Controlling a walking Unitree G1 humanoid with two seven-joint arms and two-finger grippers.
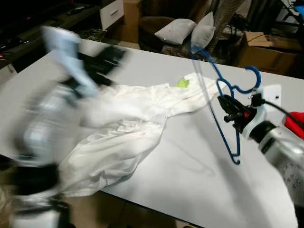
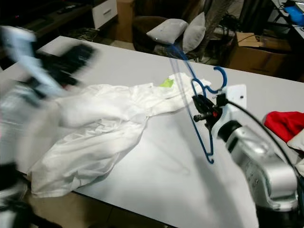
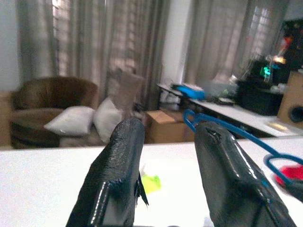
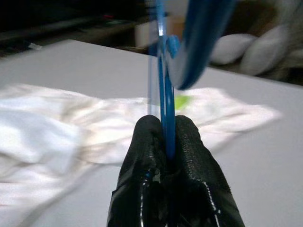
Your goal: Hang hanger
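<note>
pinching the blue hanger (image 1: 223, 109) above the worktop (image 1: 199, 180), your right end effector (image 4: 165, 142) is clamped; your blurred left end effector (image 3: 165, 170) gapes over the white shirt (image 1: 123, 137).

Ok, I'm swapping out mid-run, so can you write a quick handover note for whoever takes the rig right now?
Right hand: shut on the blue hanger, held up above the table.
Left hand: open, empty, raised over the table's left side; arm blurred.
White shirt: lying crumpled on the table, green tag showing, not on the hanger.
Done: hanger picked up.
Left: get the shirt on the hanger if wanted, then hang it; no rail in view.
</note>
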